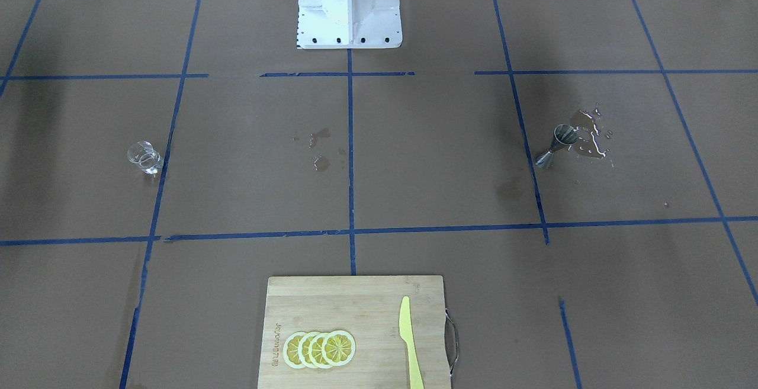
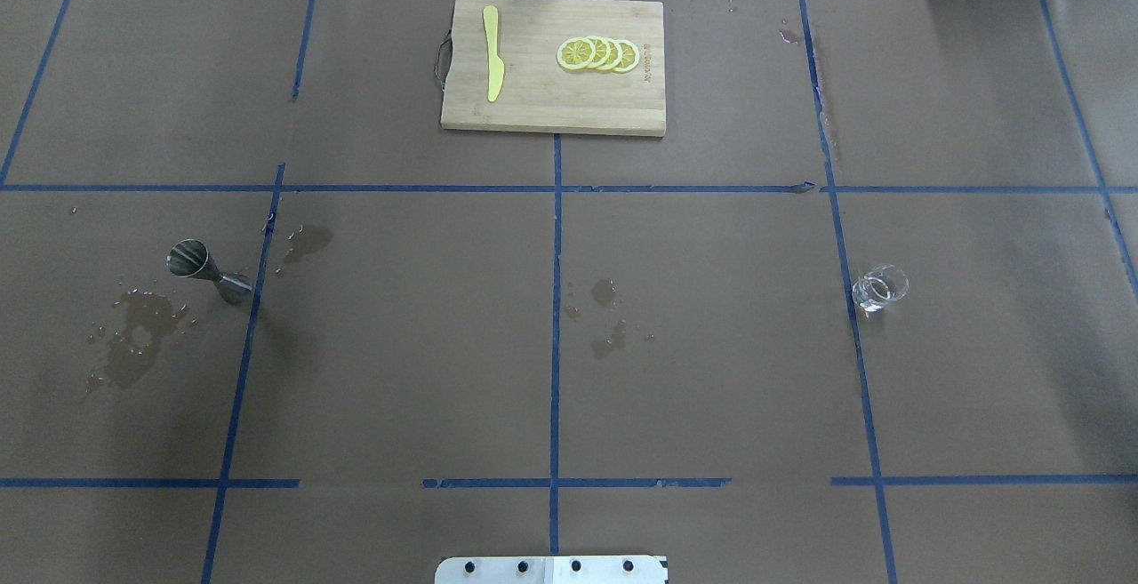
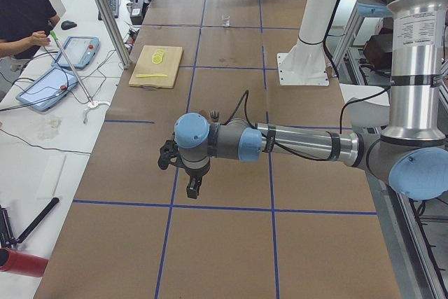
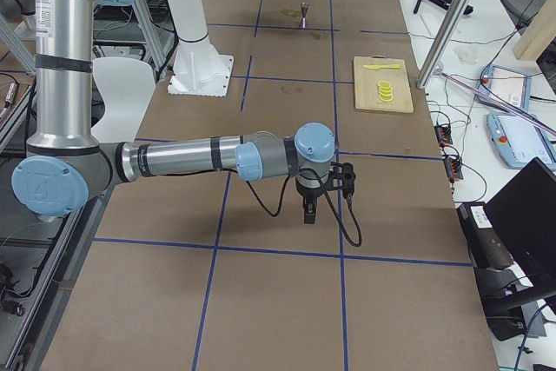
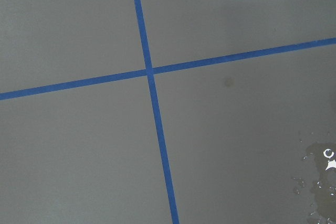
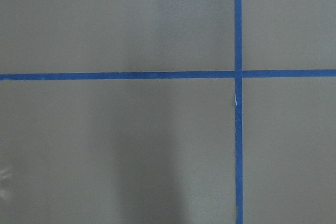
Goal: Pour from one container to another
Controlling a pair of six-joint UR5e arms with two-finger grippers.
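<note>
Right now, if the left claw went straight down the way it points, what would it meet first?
Probably bare table paper near a blue tape crossing; nothing else shows below the left claw, though its height is unclear.

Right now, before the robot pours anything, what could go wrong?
1. The jigger has a small mouth, and a puddle already lies beside it, so a pour could easily miss.
2. The glass cup stands far across the table from it, so carrying it over might slosh whatever it holds.
3. The jigger stands tall on a small foot; a bump might tip it.
</note>
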